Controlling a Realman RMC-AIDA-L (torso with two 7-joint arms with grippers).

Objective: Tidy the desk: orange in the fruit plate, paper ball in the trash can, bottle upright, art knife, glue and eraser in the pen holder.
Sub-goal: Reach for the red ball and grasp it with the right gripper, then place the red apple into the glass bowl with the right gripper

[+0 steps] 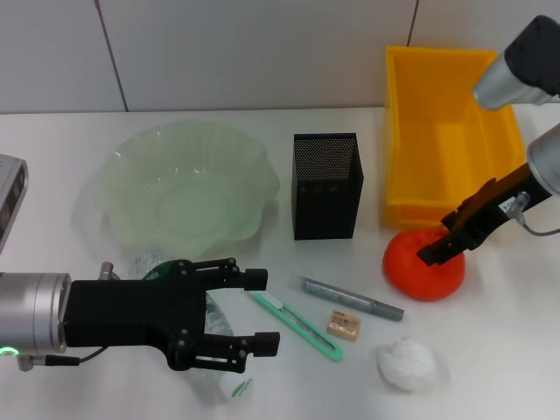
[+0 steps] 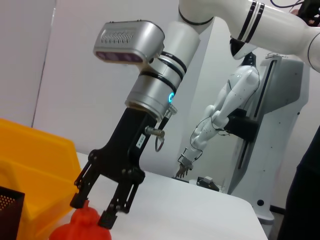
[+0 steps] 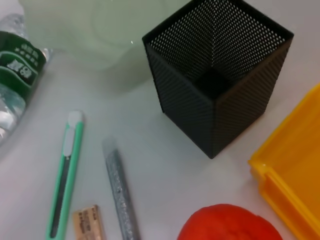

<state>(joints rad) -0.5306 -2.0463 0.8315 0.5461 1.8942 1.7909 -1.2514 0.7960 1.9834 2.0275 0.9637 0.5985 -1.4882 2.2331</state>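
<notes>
Beneath the left gripper (image 1: 254, 312) lies the bottle (image 1: 210, 328), on its side with the white cap (image 1: 234, 387) at the near table edge and its base toward the fruit plate (image 1: 185, 185). Its green label carries white characters that cannot be read. The left arm reaches in level from the left, jaws wide apart and closed on nothing; they do not touch the bottle.

The right gripper (image 2: 94, 210) comes down at a slant from the upper right, its black fingers parted and straddling the top of the orange (image 1: 424, 262), which rests on the table just in front of the trash can (image 1: 442, 131); a firm grasp is not evident.

Just past the left jaws' tips lies the art knife (image 1: 296, 325), its long axis running diagonally from the bottle toward the near right. Beyond it the glue (image 1: 352, 298) lies on a similar slant, and the eraser (image 1: 343, 325) sits between the two, with printing too small to read. The paper ball (image 1: 406, 362) rests nearer than the orange. The pen holder (image 1: 325, 185) stands upright between plate and can.
</notes>
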